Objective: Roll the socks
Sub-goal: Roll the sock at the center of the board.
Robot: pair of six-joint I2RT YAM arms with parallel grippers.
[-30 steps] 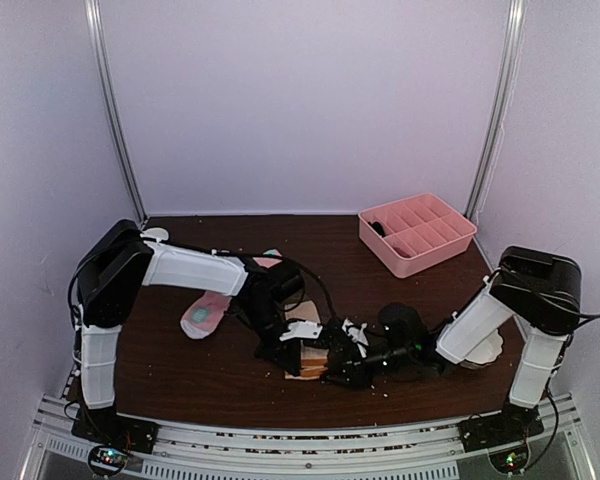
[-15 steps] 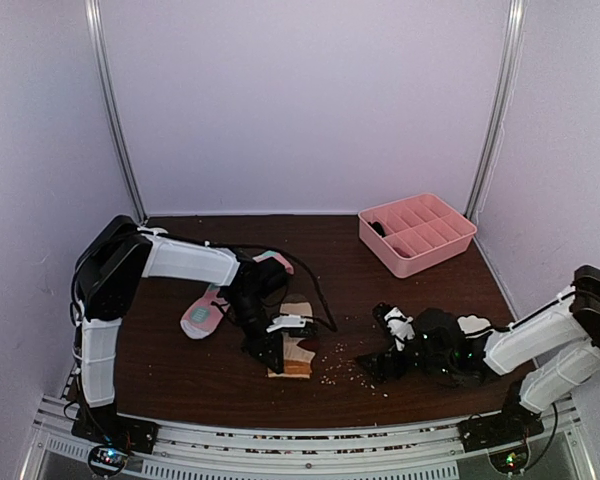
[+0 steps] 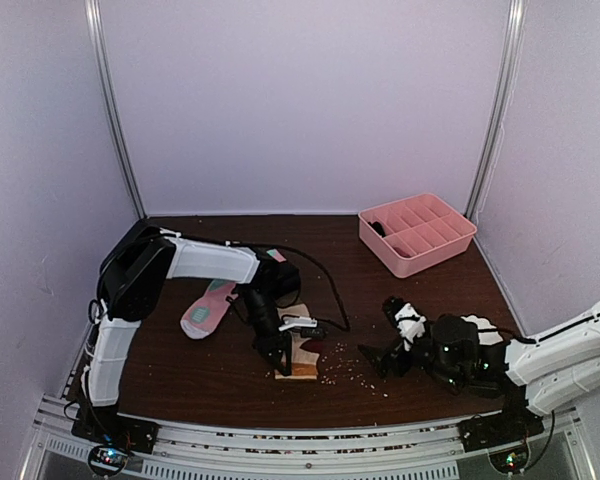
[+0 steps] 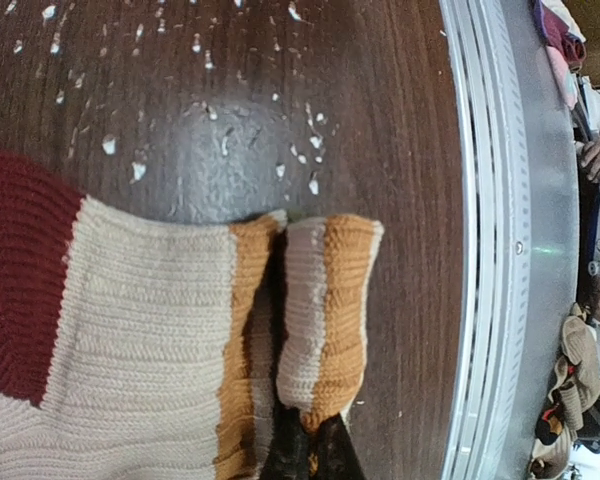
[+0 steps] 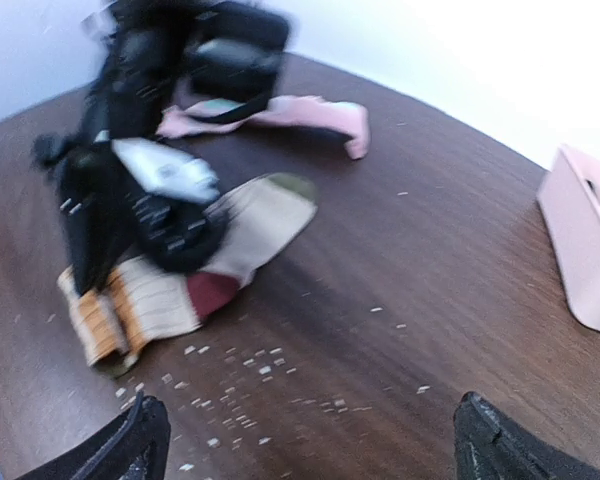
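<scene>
The beige sock [image 3: 303, 366] with a maroon patch and orange-brown cuff lies near the table's front, its cuff end [image 4: 325, 310] folded over once. My left gripper [image 4: 305, 455] is shut on that folded cuff, reaching down onto the sock [image 3: 280, 360]. The pink sock [image 3: 208, 308] with mint patches lies flat to the left behind the left arm. My right gripper [image 3: 378, 338] stands open low over the table to the sock's right, apart from it, with only bare wood between its fingertips [image 5: 130, 440]. The right wrist view shows both socks ahead [image 5: 260, 225] [image 5: 310, 112].
A pink divided tray [image 3: 417, 233] sits at the back right corner. Pale crumbs [image 3: 345, 372] are scattered on the dark wood between the beige sock and the right gripper. The metal rail [image 4: 490, 250] runs along the table's front edge close to the cuff.
My right gripper let go of the sock, opened wide and drew back to the right. The left gripper stayed shut on the cuff and shifted slightly left with it.
</scene>
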